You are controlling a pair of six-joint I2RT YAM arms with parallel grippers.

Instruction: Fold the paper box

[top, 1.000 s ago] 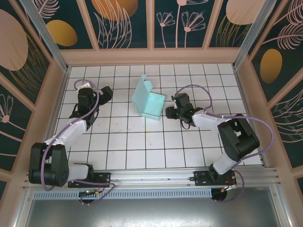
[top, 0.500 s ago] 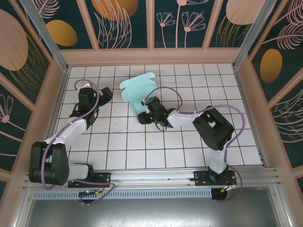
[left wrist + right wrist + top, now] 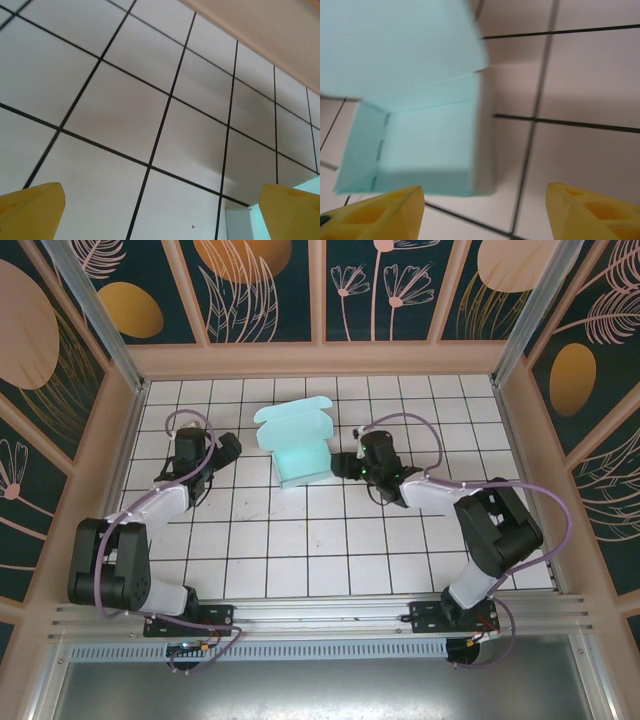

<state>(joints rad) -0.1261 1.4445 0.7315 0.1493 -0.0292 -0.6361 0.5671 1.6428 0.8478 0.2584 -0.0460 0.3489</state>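
Note:
The paper box (image 3: 296, 447) is pale mint-green and stands on the white tiled table (image 3: 300, 540) at the middle back, its lid flap raised toward the back wall. In the right wrist view the box (image 3: 420, 145) lies blurred just ahead and to the left of my right gripper (image 3: 485, 215), whose yellow fingers are open with only tile between them. From above, my right gripper (image 3: 345, 465) sits close to the box's right side. My left gripper (image 3: 225, 448) waits open to the left of the box. A box corner (image 3: 239, 224) shows near my left gripper (image 3: 160, 220).
A wooden rim (image 3: 320, 360) and patterned panels wall in the table at the back and on both sides. The arm bases stand on a metal rail (image 3: 320, 615) at the near edge. Bare tiles lie between the box and that rail.
My right gripper reached left against the box, then drew back to its right side and opened wider. The box turned and shifted left. My left arm lowered a little.

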